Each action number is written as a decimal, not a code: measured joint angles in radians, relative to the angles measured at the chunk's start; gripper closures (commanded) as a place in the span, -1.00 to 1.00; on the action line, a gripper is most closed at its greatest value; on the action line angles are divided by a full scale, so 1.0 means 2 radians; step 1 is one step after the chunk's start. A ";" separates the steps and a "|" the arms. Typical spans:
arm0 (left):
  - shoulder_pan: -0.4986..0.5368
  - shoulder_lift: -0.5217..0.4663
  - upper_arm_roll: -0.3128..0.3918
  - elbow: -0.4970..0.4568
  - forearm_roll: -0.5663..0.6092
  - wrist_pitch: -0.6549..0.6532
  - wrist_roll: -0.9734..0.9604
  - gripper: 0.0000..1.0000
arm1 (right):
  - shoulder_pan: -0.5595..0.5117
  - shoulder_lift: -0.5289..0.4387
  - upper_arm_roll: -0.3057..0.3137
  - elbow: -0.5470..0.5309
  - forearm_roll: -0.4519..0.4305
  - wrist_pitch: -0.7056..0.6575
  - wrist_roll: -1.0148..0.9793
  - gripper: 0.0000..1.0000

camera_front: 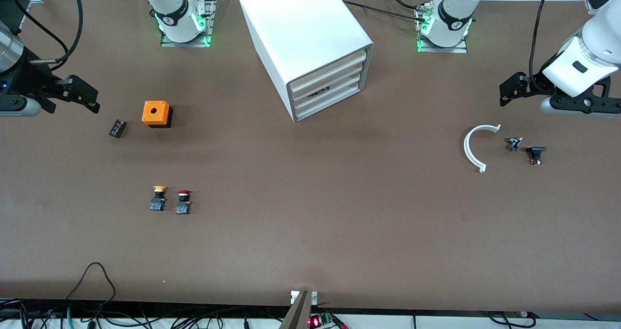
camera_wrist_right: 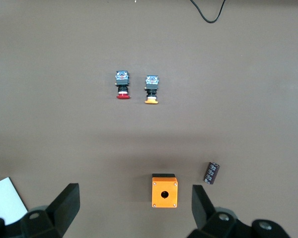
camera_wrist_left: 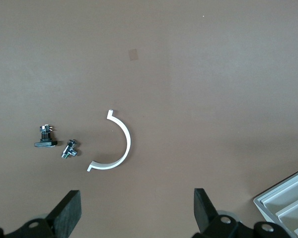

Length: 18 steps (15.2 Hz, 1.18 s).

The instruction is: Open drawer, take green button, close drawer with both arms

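Observation:
The white cabinet [camera_front: 305, 33] stands at mid-table near the robots' bases. Its four cream-white drawers [camera_front: 327, 84] are stacked and all pushed in; a dark slit shows between two of them. A corner of the drawers also shows in the left wrist view [camera_wrist_left: 288, 201]. The green-capped button is hidden from every view. My left gripper [camera_front: 508, 92] hangs open and empty over the table at the left arm's end; the left wrist view shows it [camera_wrist_left: 136, 198] high above a white arc. My right gripper [camera_front: 89, 98] hangs open and empty at the right arm's end, above the orange box in its wrist view [camera_wrist_right: 135, 193].
An orange box [camera_front: 156, 113] with a round hole and a black cylinder [camera_front: 117, 128] lie below the right gripper. A yellow-capped button [camera_front: 158, 199] and a red-capped button [camera_front: 183, 202] stand nearer the camera. A white arc [camera_front: 473, 147], a small metal part [camera_front: 514, 143] and a black part [camera_front: 535, 153] lie below the left gripper.

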 measured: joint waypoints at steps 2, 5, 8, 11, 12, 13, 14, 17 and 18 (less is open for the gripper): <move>0.000 0.000 0.000 0.000 0.000 0.000 0.000 -1.00 | 0.000 0.000 0.000 0.000 0.000 0.000 0.000 -1.00; 0.000 0.000 0.000 0.000 0.000 0.000 0.000 -1.00 | 0.000 0.000 0.000 0.000 0.000 0.000 0.000 -1.00; 0.000 0.000 0.000 0.000 0.000 0.000 0.000 -1.00 | 0.000 0.000 0.000 0.000 0.000 0.000 0.000 -1.00; 0.000 0.000 0.000 0.000 0.000 0.000 0.000 -1.00 | 0.000 0.000 0.000 0.000 0.000 0.000 0.000 -1.00; 0.000 0.000 0.000 0.000 0.000 0.000 0.000 -1.00 | 0.000 0.000 0.000 0.000 0.000 0.000 0.000 -1.00; 0.000 0.000 0.000 0.000 0.000 0.000 0.000 -1.00 | 0.000 0.000 0.000 0.000 0.000 0.000 0.000 -1.00; 0.000 0.000 0.000 0.000 0.000 0.000 0.000 -1.00 | 0.000 0.000 0.000 0.000 0.000 0.000 0.000 -1.00; 0.000 0.000 0.000 0.000 0.000 -0.014 0.000 -1.00 | 0.000 0.001 0.000 -0.003 0.000 0.001 0.000 -1.00; 0.000 0.000 0.000 0.000 -0.003 -0.026 0.000 -1.00 | 0.000 0.002 0.000 -0.004 0.000 0.004 0.000 -1.00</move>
